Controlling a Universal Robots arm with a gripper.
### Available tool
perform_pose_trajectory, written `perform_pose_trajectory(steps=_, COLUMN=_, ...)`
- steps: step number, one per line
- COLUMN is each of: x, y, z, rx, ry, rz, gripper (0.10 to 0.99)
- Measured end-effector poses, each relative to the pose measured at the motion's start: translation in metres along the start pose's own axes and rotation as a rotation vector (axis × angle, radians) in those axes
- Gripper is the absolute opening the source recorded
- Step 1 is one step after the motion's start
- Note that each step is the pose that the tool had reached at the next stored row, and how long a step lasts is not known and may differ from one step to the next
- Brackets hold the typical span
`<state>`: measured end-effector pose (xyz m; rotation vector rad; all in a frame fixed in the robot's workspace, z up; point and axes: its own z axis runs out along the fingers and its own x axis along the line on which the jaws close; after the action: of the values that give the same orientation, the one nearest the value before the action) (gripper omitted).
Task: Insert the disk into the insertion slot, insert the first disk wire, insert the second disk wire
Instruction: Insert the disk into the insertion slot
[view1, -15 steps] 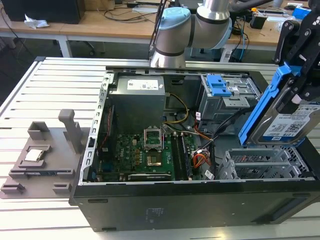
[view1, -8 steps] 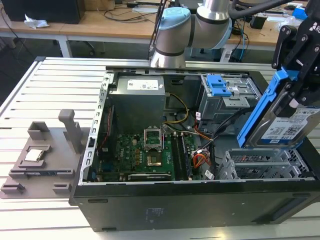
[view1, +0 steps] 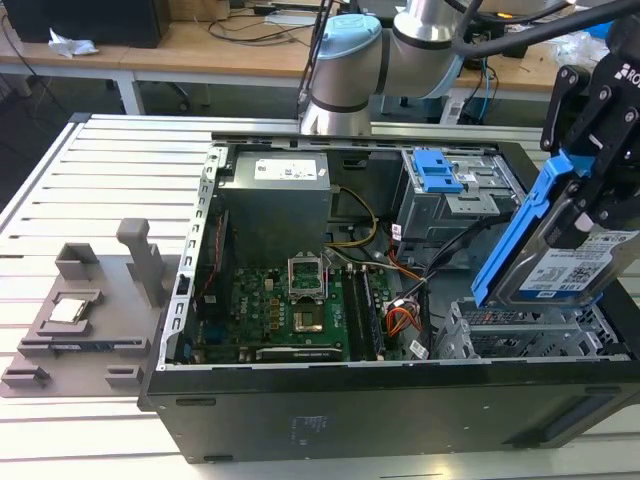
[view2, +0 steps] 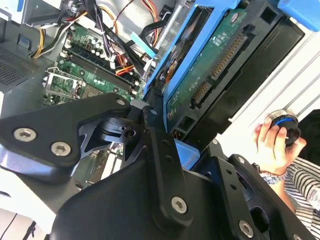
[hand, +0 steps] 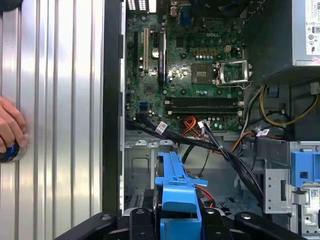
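My gripper (view1: 588, 205) is shut on the disk (view1: 560, 262), a flat drive with a white label in a bright blue carrier. It hangs tilted, almost on edge, above the insertion slot (view1: 520, 335), the low silver perforated bay at the front of the open computer case on the exterior view's right. In the second wrist view the disk (view2: 212, 75) shows its green circuit side and connectors between my black fingers. In the first wrist view the blue carrier (hand: 175, 192) points into the case. Loose black wires (hand: 200, 145) with coloured strands lie across the case beside the bay.
The taller grey cage with a blue latch (view1: 437, 170) stands behind the slot. The motherboard (view1: 290, 310) and power supply (view1: 275, 185) fill the case's middle. A grey fixture (view1: 85, 310) sits on the slatted table at the exterior view's left. A person's hand (view2: 272, 145) holds a round knob.
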<state>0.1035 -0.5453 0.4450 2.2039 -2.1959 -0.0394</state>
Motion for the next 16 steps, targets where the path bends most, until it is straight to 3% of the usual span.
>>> perform_pose_trajectory(steps=16, x=0.0014, y=0.0032, z=0.0233, rx=0.000, ry=0.0002, rz=-0.005, gripper=0.365)
